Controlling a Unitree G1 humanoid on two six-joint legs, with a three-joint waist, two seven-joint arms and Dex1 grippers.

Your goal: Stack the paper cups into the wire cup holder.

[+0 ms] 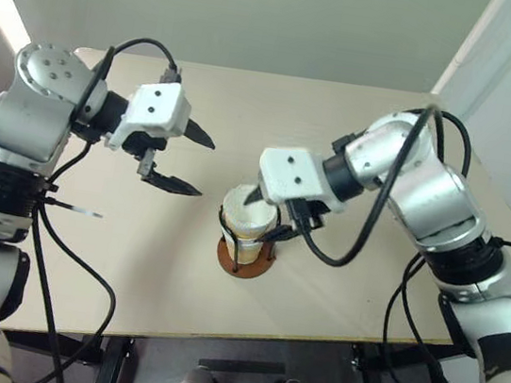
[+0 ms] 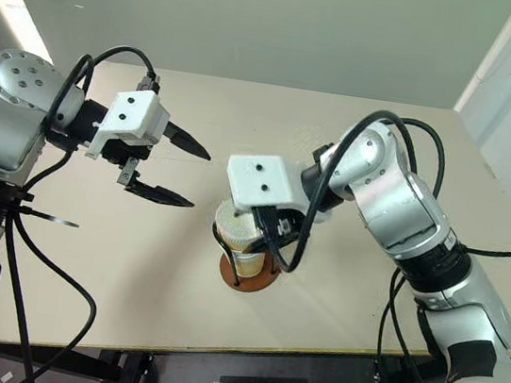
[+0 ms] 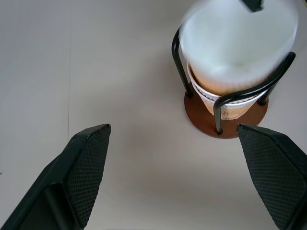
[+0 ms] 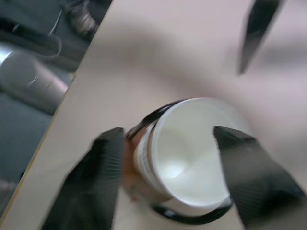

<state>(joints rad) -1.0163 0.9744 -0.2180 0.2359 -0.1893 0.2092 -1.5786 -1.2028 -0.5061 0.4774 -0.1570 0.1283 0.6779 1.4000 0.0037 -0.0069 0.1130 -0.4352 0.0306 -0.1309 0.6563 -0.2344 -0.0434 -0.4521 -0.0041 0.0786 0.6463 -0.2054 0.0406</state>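
Observation:
The paper cups [image 1: 247, 209] sit nested as one stack inside the wire cup holder [image 1: 247, 263], white rim up, near the middle of the table. The holder's black wire loops [image 3: 180, 62] rise around the stack from its reddish-brown disc base [image 3: 206, 125]. My right gripper [image 4: 168, 132] hangs over the stack and is open, one finger on each side of the top cup's rim [image 4: 192, 153]. My left gripper [image 1: 204, 167] hovers open to the left of the holder, apart from it and holding nothing.
The pale tabletop [image 1: 132, 260] stretches bare around the holder, with its front edge [image 1: 216, 338] close below. Black cables [image 1: 342, 256] trail from the right wrist beside the holder. A plain wall [image 1: 262, 11] stands behind the table.

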